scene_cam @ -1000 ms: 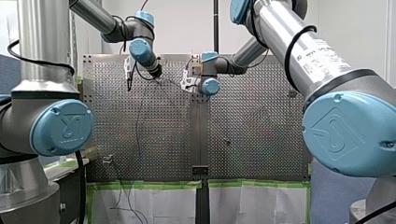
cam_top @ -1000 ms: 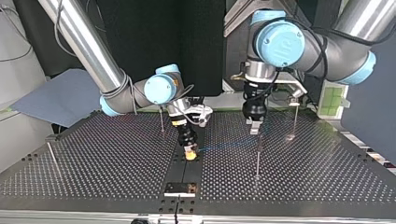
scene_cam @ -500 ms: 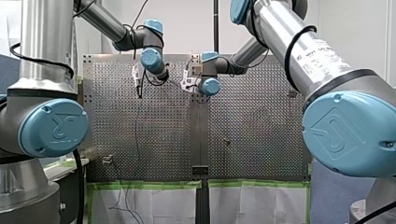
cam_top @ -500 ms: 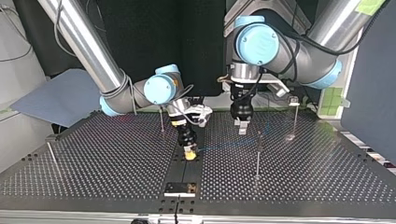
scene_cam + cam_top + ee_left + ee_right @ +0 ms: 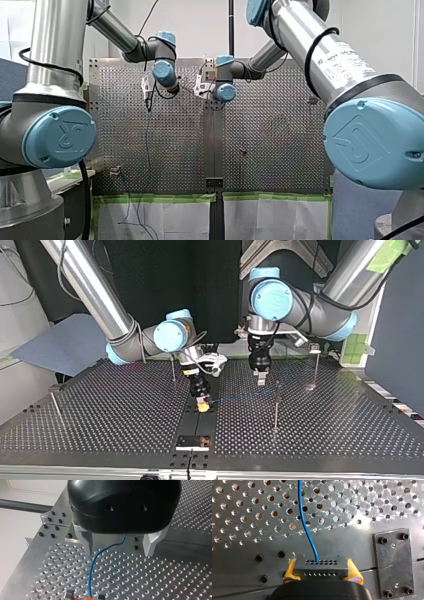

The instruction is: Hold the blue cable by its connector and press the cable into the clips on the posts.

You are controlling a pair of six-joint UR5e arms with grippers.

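At the top view's middle, my right tool [image 5: 202, 404] was clamped by its yellow pads on the grey connector [image 5: 320, 567], low over the counter [image 5: 125, 410]. From it the thin blue cable [image 5: 240, 396] ran rightward toward a slender post [image 5: 275, 405]. Only the right wrist view showed the connector's two rows of small holes. Only the left wrist view showed my left tool's [image 5: 118, 545] metal fingers standing apart, the cable passing between them.

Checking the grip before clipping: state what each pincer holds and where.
My right pincer holds the blue cable by its connector, clamped at both ends. My left pincer is open, holding nothing.
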